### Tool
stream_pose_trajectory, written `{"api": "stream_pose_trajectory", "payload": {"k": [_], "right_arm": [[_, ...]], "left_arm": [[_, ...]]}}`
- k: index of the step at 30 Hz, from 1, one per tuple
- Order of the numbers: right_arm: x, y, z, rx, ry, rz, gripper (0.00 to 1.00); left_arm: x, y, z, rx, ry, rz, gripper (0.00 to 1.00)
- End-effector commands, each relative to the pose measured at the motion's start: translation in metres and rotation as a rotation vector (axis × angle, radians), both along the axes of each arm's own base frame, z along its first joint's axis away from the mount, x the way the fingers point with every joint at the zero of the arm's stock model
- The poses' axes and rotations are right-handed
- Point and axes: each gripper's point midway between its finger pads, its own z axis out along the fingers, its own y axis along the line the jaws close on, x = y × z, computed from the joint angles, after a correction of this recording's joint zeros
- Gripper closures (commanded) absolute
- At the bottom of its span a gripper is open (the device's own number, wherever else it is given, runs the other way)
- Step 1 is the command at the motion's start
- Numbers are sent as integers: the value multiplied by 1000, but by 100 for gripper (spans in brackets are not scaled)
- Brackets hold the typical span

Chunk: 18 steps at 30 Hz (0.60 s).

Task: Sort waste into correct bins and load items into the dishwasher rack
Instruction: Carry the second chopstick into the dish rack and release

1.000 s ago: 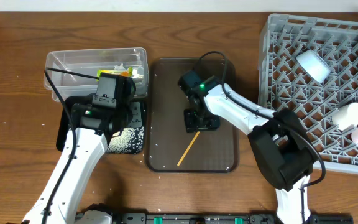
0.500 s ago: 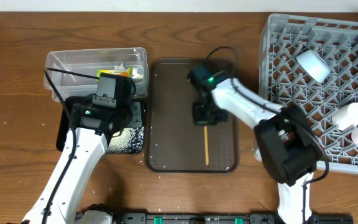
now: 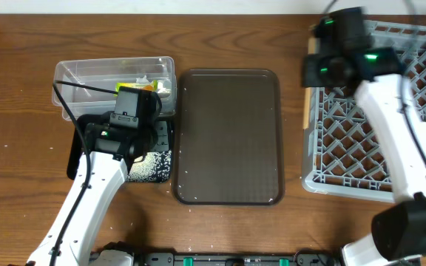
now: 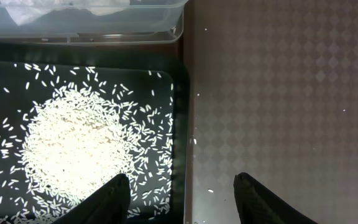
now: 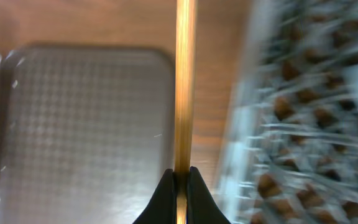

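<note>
My right gripper (image 3: 313, 72) is shut on a wooden chopstick (image 3: 306, 111) and holds it above the left edge of the grey dishwasher rack (image 3: 361, 148). In the right wrist view the chopstick (image 5: 184, 81) runs straight up from the shut jaws (image 5: 180, 180), and the rack (image 5: 303, 112) is blurred. My left gripper (image 4: 185, 199) is open and empty over the rim of the black tub (image 4: 176, 124), next to the heap of rice (image 4: 79, 143). The clear tub (image 3: 117, 74) holds the yellow-green wrapper (image 3: 139, 83) and white tissue (image 4: 55, 6). Plate, bowl and cups are hidden.
The flat dark brown tray (image 3: 228, 137) lies bare between the tubs and the rack, with a few stray rice grains (image 4: 210, 190) near its left edge. The left arm (image 3: 102, 170) covers most of the black tub. Wooden table surrounds everything.
My right gripper has lifted the chopstick off the brown tray and swung it up and right to the rack's left edge. The left arm has not moved.
</note>
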Motion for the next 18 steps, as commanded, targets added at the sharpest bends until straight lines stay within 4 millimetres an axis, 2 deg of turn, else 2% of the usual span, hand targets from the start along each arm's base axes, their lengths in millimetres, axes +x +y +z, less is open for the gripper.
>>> {"api": "stream_pose_trajectory", "payload": {"k": [1,5,10,15,18], "right_arm": [[-5,-30,-33,-57,97,-21,99],[-15,-52,-65,-61,197,-70,99],[-21,-57,-101,-70,274,-79,98],[-13,-57,-104,-71,256,-81,93],[-9,-57,-96,-69,230,-82,75]], "left_arm": [[3,3,4,7,-9,18,43],[3,3,4,7,-9,18,43],[3,3,4,7,-9,18,43],[3,3,4,7,-9,18,43],[3,3,4,7,-10,18,43]]}}
